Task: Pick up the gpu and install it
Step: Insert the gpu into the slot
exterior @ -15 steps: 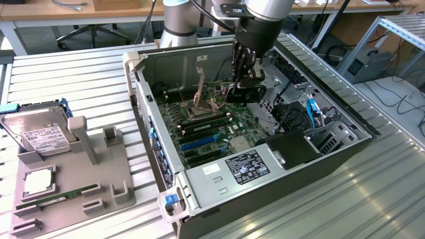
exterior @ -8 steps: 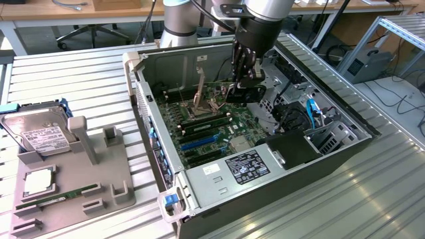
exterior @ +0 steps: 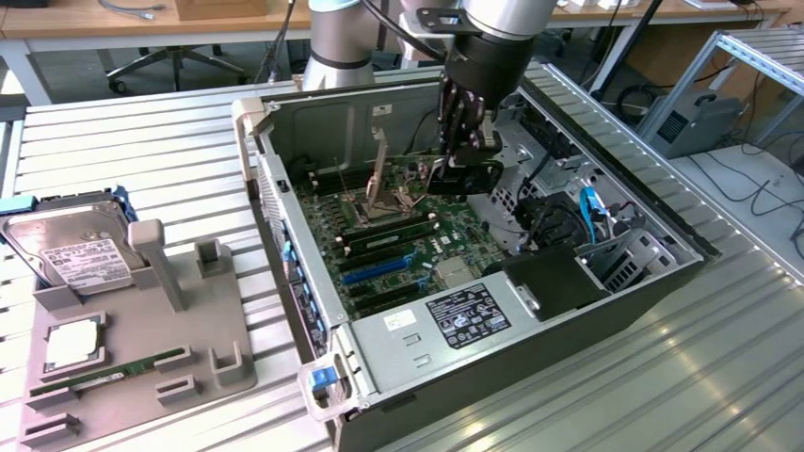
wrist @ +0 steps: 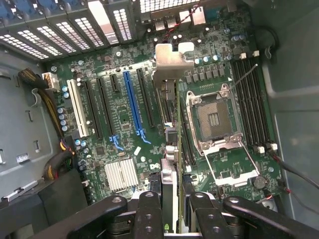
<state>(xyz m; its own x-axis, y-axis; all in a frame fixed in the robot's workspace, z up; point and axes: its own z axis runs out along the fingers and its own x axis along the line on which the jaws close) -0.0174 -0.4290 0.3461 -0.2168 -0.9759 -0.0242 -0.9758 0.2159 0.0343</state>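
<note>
My gripper (exterior: 462,155) reaches down into the open computer case (exterior: 289,282) and is shut on the gpu (exterior: 470,177), a dark card hanging below the fingers over the green motherboard (exterior: 415,254). In the wrist view the gpu (wrist: 178,124) shows edge-on between the black fingers (wrist: 149,214), with its silver end bracket (wrist: 172,59) at the far end. The card hangs over the strip between the black expansion slots and the open CPU socket (wrist: 214,119), to one side of the blue slot (wrist: 132,107). I cannot tell whether it touches the board.
A grey parts holder (exterior: 188,330) at the exterior view's left carries a hard drive (exterior: 75,254), a CPU (exterior: 70,344) and a RAM stick (exterior: 107,377). Inside the case are the power supply (exterior: 453,315), drive cage (exterior: 628,259) and cables (wrist: 50,104).
</note>
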